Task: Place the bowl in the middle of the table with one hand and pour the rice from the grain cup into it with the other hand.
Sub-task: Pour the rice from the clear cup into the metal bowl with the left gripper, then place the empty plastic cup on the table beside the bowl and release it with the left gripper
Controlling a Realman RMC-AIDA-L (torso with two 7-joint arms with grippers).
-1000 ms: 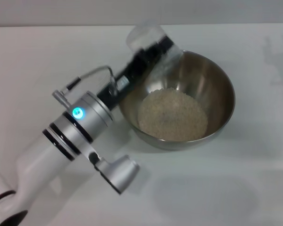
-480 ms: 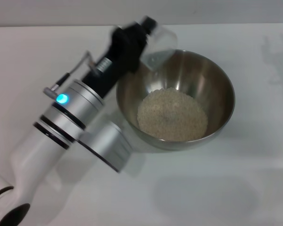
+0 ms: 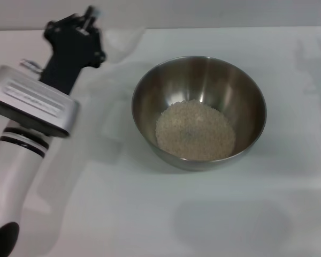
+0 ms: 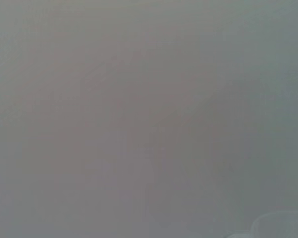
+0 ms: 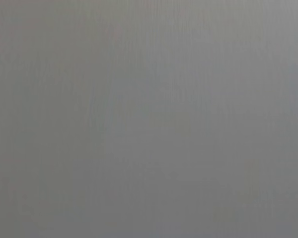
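One bowl [image 3: 199,112] mid-frame on the table [image 3: 166,214], one mound of rice [image 3: 195,130] inside, left gripper [image 3: 91,29] raised upper left, shut on the grain cup [image 3: 122,40], a blur beside it.

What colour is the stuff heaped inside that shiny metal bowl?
Pale beige, almost off-white: the rice in the bowl. It shows best in the head view.

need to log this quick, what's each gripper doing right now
Left gripper: shut on the grain cup, far left of the bowl.
Right gripper: not in view.
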